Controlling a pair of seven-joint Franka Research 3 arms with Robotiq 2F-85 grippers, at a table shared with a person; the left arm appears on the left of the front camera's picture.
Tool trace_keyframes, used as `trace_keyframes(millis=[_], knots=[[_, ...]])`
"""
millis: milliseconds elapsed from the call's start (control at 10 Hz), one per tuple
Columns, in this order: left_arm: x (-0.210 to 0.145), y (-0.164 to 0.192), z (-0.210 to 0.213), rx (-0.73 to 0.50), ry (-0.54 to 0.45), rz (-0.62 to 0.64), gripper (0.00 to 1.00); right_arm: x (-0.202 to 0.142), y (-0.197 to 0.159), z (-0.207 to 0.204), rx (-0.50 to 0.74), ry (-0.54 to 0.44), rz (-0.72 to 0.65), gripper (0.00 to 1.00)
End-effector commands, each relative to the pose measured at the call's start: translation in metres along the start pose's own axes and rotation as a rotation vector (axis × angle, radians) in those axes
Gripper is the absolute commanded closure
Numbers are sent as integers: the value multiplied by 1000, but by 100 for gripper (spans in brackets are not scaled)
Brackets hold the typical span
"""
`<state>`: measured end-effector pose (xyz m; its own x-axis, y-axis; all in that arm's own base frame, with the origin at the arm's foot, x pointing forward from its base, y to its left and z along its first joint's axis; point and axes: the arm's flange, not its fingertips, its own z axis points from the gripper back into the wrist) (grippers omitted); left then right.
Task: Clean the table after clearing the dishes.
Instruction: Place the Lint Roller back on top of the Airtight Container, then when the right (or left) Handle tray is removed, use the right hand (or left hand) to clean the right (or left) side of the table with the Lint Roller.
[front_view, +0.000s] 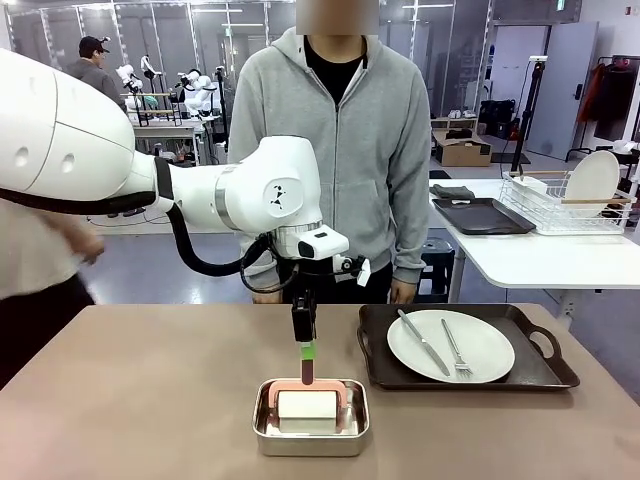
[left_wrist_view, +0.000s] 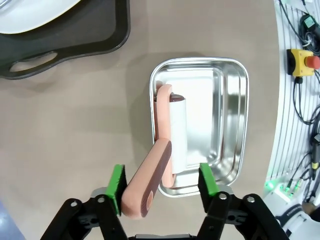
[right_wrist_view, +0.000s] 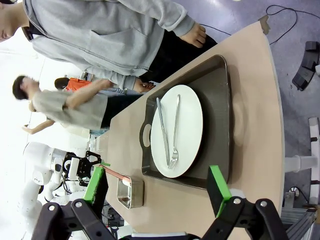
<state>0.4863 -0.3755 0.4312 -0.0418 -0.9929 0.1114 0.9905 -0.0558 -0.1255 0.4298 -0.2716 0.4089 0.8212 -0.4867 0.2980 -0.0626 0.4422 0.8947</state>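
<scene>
Plain tan-brown table (front_view: 150, 400), lab room behind; left fingers (left_wrist_view: 118, 187) wide apart, pink roller handle (left_wrist_view: 147, 185) btwn them, over shiny steel rectangular pan (left_wrist_view: 241, 125); right fingers (right_wrist_view: 218, 183) wide apart, empty, round white plate (right_wrist_view: 190, 120) ahead.

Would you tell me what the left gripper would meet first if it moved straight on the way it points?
Most likely the pink roller handle, which rises from the steel pan between the left gripper's open fingers; how near is unclear.

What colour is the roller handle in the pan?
Salmon pink handle, clearest in the left wrist view.
</scene>
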Motion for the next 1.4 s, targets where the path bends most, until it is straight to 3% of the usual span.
trace_keyframes(millis=[0, 1100, 1300], knots=[[-5, -7, 8, 2, -2, -4, 0, -2, 2, 1, 5, 0, 1, 0], [0, -1, 4, 7, -2, 1, 0, -2, 2, 1, 5, 0, 1, 0], [-36, 11, 71, -1, -61, 159, 0, -2, 2, 1, 5, 0, 1, 0]])
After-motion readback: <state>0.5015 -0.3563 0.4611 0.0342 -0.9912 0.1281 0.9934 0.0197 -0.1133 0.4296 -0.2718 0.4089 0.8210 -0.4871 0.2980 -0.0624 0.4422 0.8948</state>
